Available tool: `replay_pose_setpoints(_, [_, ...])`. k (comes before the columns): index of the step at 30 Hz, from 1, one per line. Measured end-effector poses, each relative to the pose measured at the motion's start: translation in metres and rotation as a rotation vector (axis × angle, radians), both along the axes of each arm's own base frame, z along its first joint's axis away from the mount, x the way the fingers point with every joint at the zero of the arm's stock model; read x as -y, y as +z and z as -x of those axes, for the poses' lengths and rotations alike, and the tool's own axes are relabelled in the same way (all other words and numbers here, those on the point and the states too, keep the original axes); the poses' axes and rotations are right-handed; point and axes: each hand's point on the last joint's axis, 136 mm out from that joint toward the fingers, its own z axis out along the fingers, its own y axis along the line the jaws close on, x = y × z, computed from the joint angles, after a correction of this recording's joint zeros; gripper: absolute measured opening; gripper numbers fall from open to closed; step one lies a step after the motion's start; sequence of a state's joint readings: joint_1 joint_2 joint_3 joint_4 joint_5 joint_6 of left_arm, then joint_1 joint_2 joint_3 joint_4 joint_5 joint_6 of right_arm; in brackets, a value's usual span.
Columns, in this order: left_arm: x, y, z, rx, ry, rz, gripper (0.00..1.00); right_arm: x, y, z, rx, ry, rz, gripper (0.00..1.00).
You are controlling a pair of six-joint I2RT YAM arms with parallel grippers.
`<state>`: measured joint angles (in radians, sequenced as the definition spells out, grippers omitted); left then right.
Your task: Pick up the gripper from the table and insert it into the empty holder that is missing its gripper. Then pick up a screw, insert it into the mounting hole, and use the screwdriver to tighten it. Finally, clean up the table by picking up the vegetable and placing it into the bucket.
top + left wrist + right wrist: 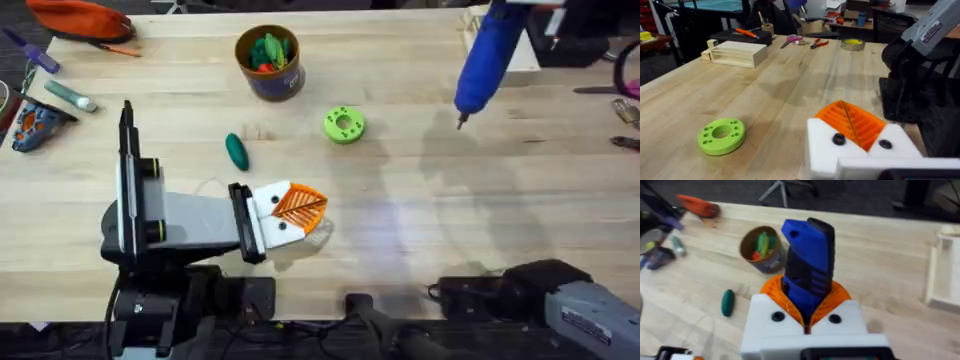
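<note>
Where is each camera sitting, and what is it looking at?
Overhead: above the table, looking down and forward; both arms show at the bottom.
Left wrist: on the left arm, looking over the left tool at the green disc.
Right wrist: on the right arm, looking past the screwdriver in the right tool.
Shared: the bucket and the vegetable, overhead and right wrist.

L arm lies low over the counter near its base, forearm pointing to the right, its end effector (297, 208) w/ white mounts and orange pads pressed together, nothing between them. R arm is lifted high toward the far right; its end effector (807, 311) is clamped on the blue screwdriver (487, 55), tip pointing down.
</note>
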<state>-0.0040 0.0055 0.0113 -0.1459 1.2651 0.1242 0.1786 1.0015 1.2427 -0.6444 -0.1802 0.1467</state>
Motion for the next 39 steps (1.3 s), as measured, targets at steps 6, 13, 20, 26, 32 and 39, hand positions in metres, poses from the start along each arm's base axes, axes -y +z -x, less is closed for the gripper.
replay_pose_setpoints(6, [0.000, 0.000, 0.000, 0.000, 0.000, 0.000, 0.014, -0.030, 0.037, 0.021, 0.135, 0.144, -0.056, 0.022])
replay_pose_setpoints(13, [0.000, 0.000, 0.000, 0.000, 0.000, 0.000, 0.014, -0.072, 0.092, 0.054, 0.404, 0.350, -0.134, 0.022])
replay_pose_setpoints(20, [0.000, 0.000, 0.000, 0.000, 0.000, 0.000, 0.014, -0.113, 0.085, 0.068, 0.565, 0.537, -0.214, 0.022])
replay_pose_setpoints(26, [0.000, 0.000, 0.000, 0.000, 0.000, 0.000, 0.014, -0.140, 0.062, 0.082, 0.580, 0.747, -0.243, 0.022])
replay_pose_setpoints(32, [0.000, 0.000, 0.000, 0.000, 0.000, 0.000, 0.014, -0.179, 0.062, 0.108, 0.754, 1.190, -0.297, 0.022])
replay_pose_setpoints(39, [0.000, 0.000, 0.000, 0.000, 0.000, 0.000, 0.014, -0.194, 0.052, 0.121, 0.729, 1.325, -0.349, 0.022])
